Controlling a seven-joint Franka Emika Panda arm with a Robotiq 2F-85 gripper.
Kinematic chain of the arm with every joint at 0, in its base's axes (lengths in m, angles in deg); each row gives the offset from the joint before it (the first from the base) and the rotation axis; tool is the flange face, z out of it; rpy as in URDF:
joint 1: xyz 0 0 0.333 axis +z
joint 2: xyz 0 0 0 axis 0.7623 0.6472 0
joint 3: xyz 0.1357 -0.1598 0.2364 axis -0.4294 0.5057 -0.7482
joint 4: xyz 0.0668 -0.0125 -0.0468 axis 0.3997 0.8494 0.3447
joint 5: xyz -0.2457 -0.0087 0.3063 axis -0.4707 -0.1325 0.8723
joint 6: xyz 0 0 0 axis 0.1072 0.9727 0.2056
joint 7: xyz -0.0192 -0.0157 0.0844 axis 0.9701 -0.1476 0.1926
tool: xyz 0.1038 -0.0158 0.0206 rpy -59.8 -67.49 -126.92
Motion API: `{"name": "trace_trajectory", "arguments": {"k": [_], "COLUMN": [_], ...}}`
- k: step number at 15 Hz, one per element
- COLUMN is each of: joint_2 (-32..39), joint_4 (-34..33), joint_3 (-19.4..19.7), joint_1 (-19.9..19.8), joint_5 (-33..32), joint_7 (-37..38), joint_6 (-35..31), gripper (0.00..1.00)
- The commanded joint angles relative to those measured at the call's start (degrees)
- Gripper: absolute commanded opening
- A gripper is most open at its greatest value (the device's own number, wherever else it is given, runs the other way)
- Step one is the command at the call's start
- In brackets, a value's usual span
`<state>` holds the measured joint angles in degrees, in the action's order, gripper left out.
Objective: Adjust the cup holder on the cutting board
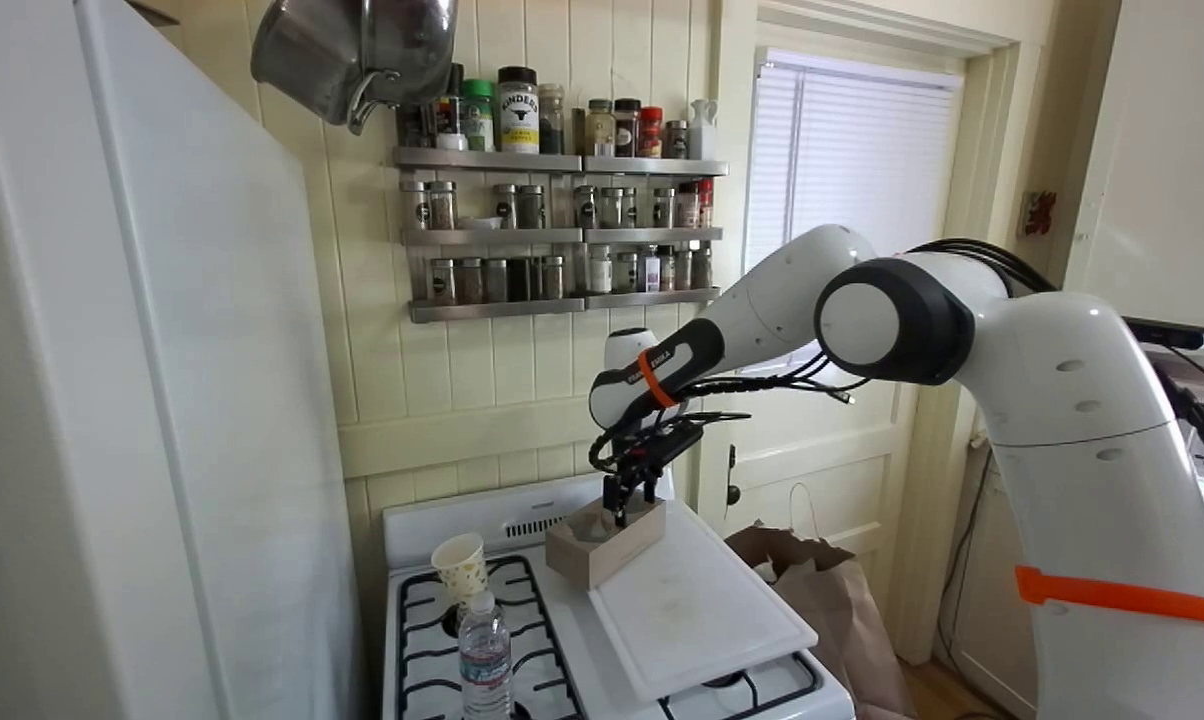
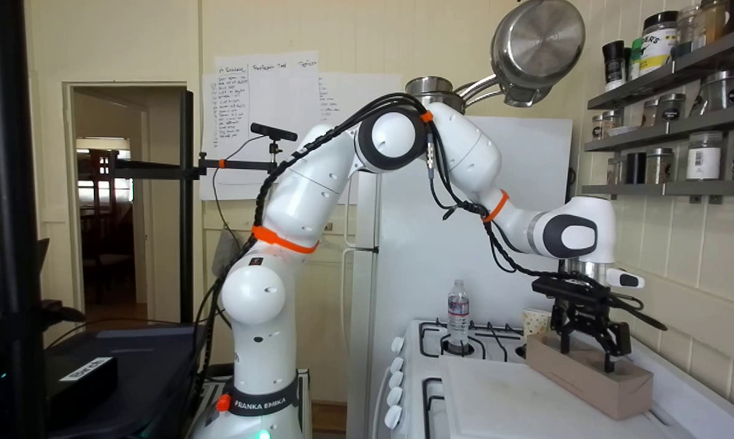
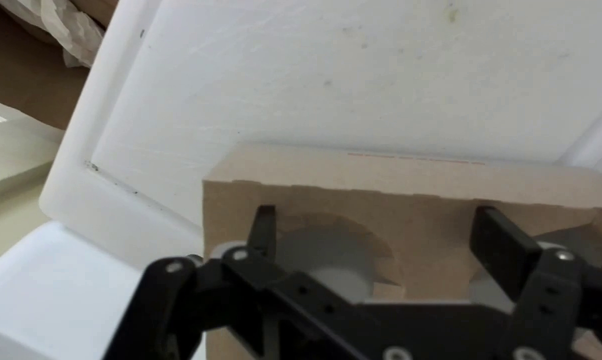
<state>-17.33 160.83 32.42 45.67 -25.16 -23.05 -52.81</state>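
Observation:
The cup holder (image 1: 612,555) is a tan cardboard box with round holes in its top. It shows in both exterior views (image 2: 580,379) and in the wrist view (image 3: 381,170). It lies across the wall end of the white cutting board (image 1: 707,610), one end reaching past the board's edge. The board also shows flat in the wrist view (image 3: 331,75). My gripper (image 2: 586,360) points down at the holder's top. In the wrist view my gripper (image 3: 376,212) is open, its fingers spread along the holder's length over the holes. Whether the fingertips touch or enter the holes is unclear.
A water bottle (image 1: 485,660) and a patterned paper cup (image 1: 460,568) stand on the stove's grates (image 1: 552,640) beside the holder. A paper bag (image 1: 827,610) stands past the board. Spice shelves (image 1: 492,237) are on the wall; pots (image 2: 538,46) hang above.

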Motion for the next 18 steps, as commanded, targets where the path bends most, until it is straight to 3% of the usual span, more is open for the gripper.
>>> {"name": "trace_trajectory", "arguments": {"k": [1, 9, 11, 18], "joint_2": [0.74, -1.75, -1.33, -0.04], "joint_4": [-0.19, 1.47, 1.69, 1.83], "joint_3": [-1.46, -3.64, -4.15, -3.76], "joint_1": [-0.34, -0.99, -1.55, -1.71], "joint_5": [0.44, 4.74, 7.80, 10.11], "joint_7": [-3.35, -4.46, -4.42, -2.65], "joint_6": [-1.18, -3.15, -7.38, -8.87], "gripper": [1.00, 1.00, 1.00, 1.00]}}
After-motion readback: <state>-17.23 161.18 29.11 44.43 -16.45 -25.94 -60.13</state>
